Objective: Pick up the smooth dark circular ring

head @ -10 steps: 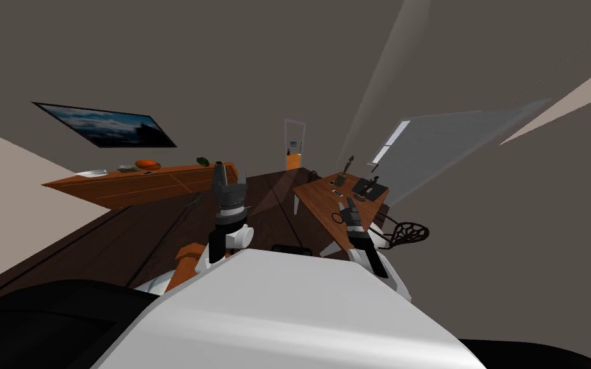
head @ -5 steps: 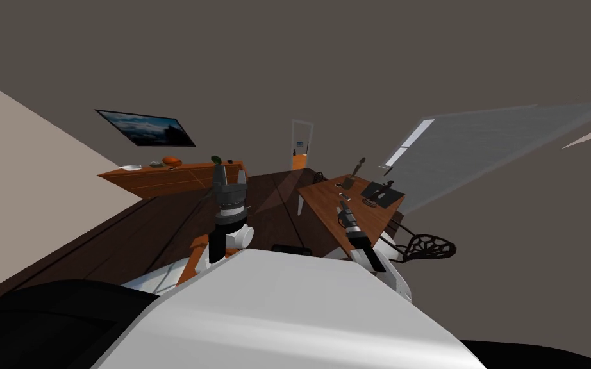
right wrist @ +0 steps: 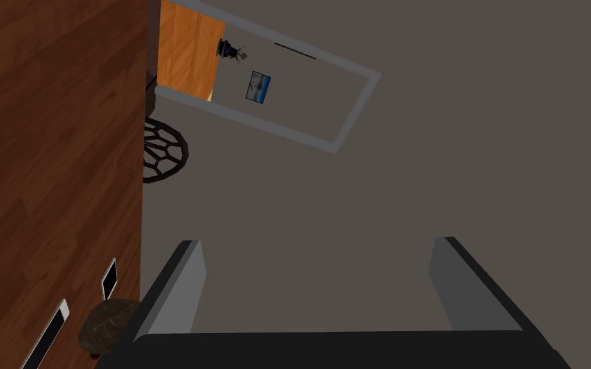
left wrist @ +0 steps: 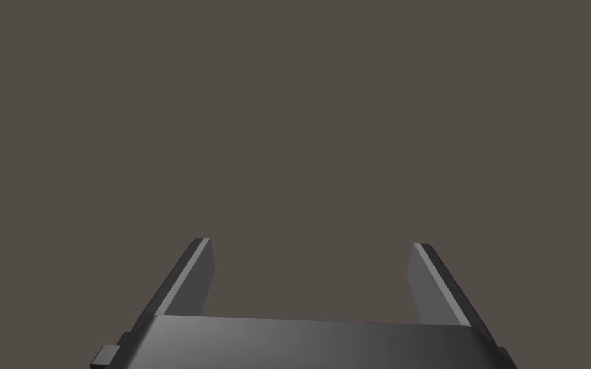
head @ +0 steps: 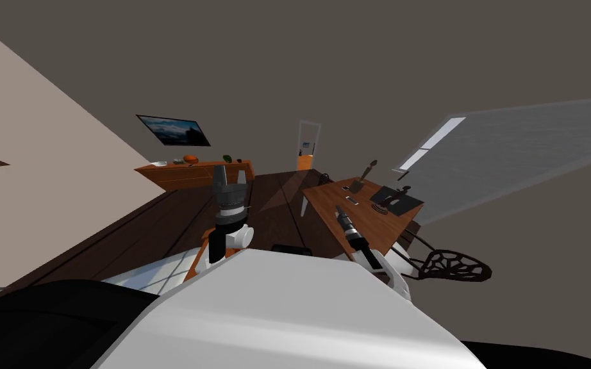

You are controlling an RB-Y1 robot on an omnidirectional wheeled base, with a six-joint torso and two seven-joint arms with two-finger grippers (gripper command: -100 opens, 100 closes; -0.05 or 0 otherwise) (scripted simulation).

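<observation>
Currently, the right gripper (right wrist: 316, 246) is extended over the near part of the brown wooden table (head: 377, 234) with its two fingers spread wide apart. A dark lumpy object (right wrist: 105, 327) and a flat white-edged slab (right wrist: 109, 278) lie on the table just beside one finger. The left gripper (left wrist: 307, 246) is raised in front of the torso, fingers likewise apart; the position of the dark ring cannot be determined.

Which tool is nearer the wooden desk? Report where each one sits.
Right. The right tool hangs open at the desk's left edge, above the wood. The left tool, also open, points up over the dark floor, well left of the desk.
</observation>
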